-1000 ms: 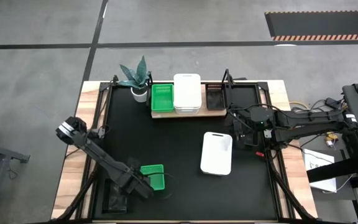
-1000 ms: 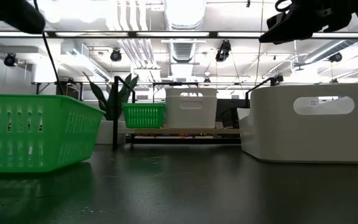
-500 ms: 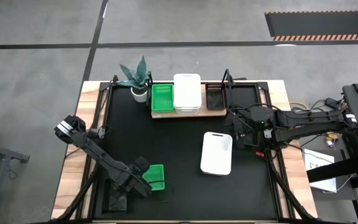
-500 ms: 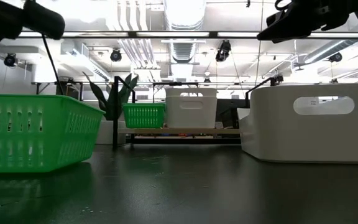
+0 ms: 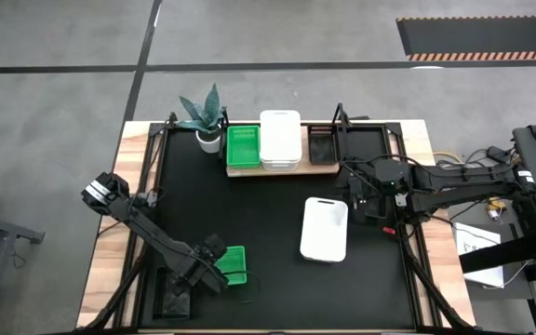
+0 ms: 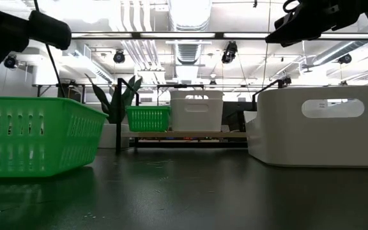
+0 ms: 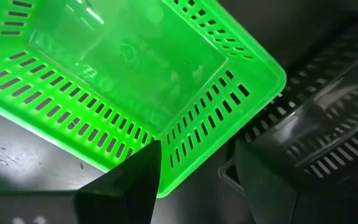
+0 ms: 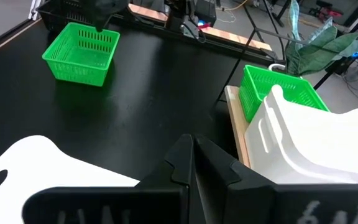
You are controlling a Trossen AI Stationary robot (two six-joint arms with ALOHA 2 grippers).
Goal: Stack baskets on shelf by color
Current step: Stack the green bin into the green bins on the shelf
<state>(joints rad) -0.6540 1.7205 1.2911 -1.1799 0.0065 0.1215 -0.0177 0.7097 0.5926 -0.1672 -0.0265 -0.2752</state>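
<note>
Three baskets on the shelf: a green basket (image 5: 242, 146), a white basket (image 5: 279, 140) and a black basket (image 5: 321, 146) sit side by side on the wooden shelf (image 5: 249, 171) at the far edge of the worktop (image 5: 268, 214); whether any of them is already a stack of several cannot be told.
Plant: a potted plant (image 5: 207, 117) stands just beside the shelf's left end, no part of the sorting.
Loose green basket: a second green basket (image 5: 232, 265) rests upright on the worktop near the front left, well apart from the shelf.
Loose white basket: a second white basket (image 5: 325, 229) lies on the worktop right of centre, between the shelf and the front edge.
Other black basket: the left wrist view shows a dark slotted basket (image 7: 328, 130) just beside the loose green one; from above it is hard to make out.
Left gripper: the left gripper (image 7: 194, 177) hovers at the loose green basket's corner, fingers spread wide, one finger (image 7: 126, 186) on either side of the rim; it holds nothing.
Right gripper: the right gripper (image 5: 361, 198) waits near the loose white basket's far right corner, fingers closed together and empty.
Progress: by my reading, partly done; at least the loose green and white baskets must go onto their matching colours.
Step in hand: likely taking hold of the green basket's rim.
</note>
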